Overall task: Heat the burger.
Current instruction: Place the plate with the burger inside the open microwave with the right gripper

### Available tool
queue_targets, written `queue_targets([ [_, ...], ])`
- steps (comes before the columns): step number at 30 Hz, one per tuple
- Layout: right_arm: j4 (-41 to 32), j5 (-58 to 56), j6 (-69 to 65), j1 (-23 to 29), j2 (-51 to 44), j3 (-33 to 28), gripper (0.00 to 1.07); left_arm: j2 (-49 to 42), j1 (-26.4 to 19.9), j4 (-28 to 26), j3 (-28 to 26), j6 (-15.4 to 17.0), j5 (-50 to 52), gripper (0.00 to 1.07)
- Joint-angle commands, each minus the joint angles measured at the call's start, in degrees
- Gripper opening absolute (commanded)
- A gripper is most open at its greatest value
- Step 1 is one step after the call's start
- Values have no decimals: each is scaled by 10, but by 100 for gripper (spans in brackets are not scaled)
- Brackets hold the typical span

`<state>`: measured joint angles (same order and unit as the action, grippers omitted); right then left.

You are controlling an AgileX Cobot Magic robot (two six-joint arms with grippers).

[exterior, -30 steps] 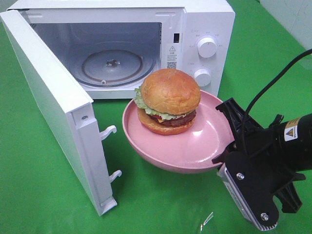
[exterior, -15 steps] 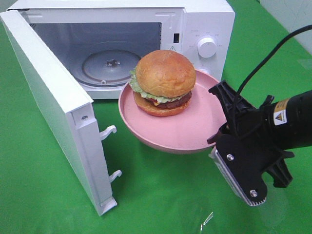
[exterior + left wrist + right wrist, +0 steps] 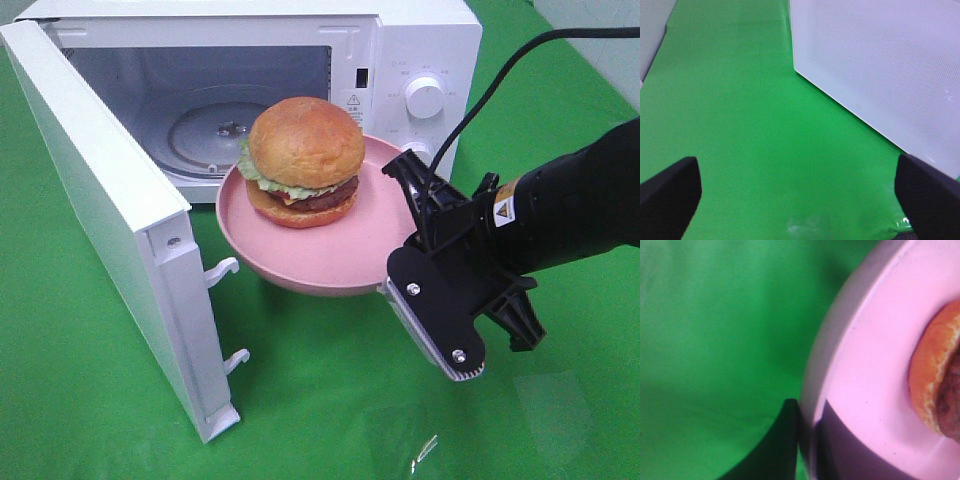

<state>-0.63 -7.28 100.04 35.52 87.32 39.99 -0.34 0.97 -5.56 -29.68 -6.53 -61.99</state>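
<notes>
Carrying lunch by its edge, the right gripper (image 3: 809, 444) has its jaws pressed tight on the rim of a pink plate (image 3: 320, 258). It holds the plate above the green cloth (image 3: 80, 400), just in front of the open microwave (image 3: 420, 40). The burger (image 3: 305, 160) sits upright on the side of the plate away from the grip, close to the cavity mouth and not yet over the glass turntable (image 3: 215, 135).

The risk lies in that single pinch. With the load far from the jaws, the plate could sag or twist in the grip, and a tilt would likely send the burger sliding or topple its domed bun.

The way in looks tight too. The plate's leading edge could catch the cavity sill, and its left side passes near the swung-out door (image 3: 100, 200). The gripper's bulky body travels close to the control panel and its knobs (image 3: 425, 97) and could strike them.

The left gripper (image 3: 800, 196) waits with jaws spread wide over bare cloth beside the door, holding nothing.
</notes>
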Motion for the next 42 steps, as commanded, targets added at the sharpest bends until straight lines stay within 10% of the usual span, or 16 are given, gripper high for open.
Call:
queue_targets([
  [1,1,39,5,20,23,29,0,-10,0,-3,1,2,6,98],
  [42,-105,-101,123,18,176,254,0,-10,0,-3,1,2,6,98],
])
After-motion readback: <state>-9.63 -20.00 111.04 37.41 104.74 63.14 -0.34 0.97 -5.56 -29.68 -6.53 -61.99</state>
